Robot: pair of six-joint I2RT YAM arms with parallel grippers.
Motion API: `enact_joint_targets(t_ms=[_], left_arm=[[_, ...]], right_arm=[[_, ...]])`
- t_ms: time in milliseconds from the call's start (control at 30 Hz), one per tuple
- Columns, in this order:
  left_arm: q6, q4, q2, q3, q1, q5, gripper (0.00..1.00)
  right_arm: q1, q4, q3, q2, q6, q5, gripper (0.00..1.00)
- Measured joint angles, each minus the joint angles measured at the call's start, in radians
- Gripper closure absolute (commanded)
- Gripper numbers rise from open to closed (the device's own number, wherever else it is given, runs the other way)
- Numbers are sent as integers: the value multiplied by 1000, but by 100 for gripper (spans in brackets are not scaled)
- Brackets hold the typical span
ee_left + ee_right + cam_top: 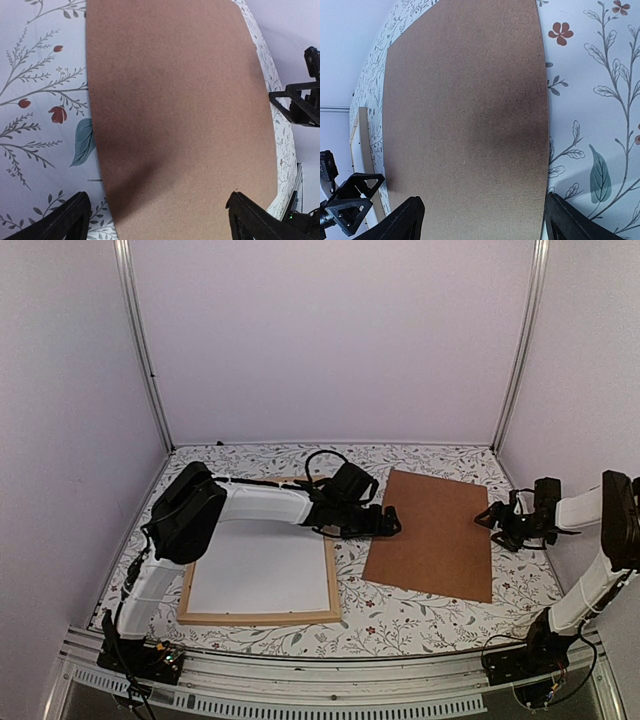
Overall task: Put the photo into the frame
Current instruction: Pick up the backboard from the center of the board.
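Note:
The frame [262,618], thin light wood, lies flat at the left front with a plain white sheet [265,570] inside it. The photo's printed picture shows in no view. A brown backing board [435,535] lies flat to the frame's right. My left gripper [393,521] is open at the board's left edge. In the left wrist view its fingers [60,220] stand wide over the board [180,115], nothing between them. My right gripper [488,518] is open at the board's right edge. In the right wrist view its fingers [570,220] stand wide over the board [465,115].
A floral tablecloth [420,615] covers the table. White walls and metal posts [145,350] close in the back and sides. The left arm [250,502] reaches across the frame's far edge. The frame's side [362,145] shows beyond the board in the right wrist view.

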Motion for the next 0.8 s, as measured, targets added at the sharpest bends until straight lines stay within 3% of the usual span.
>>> enact_joint_targets(t_ms=[400,800], left_arm=[[-34,150,-48,-137,0,24,2],[-53,165,-105,-223,10,12,2]], right_arm=[[-17,80,-47,0,89,-142,20],[-30,172,-65,-95,197,-319,31]])
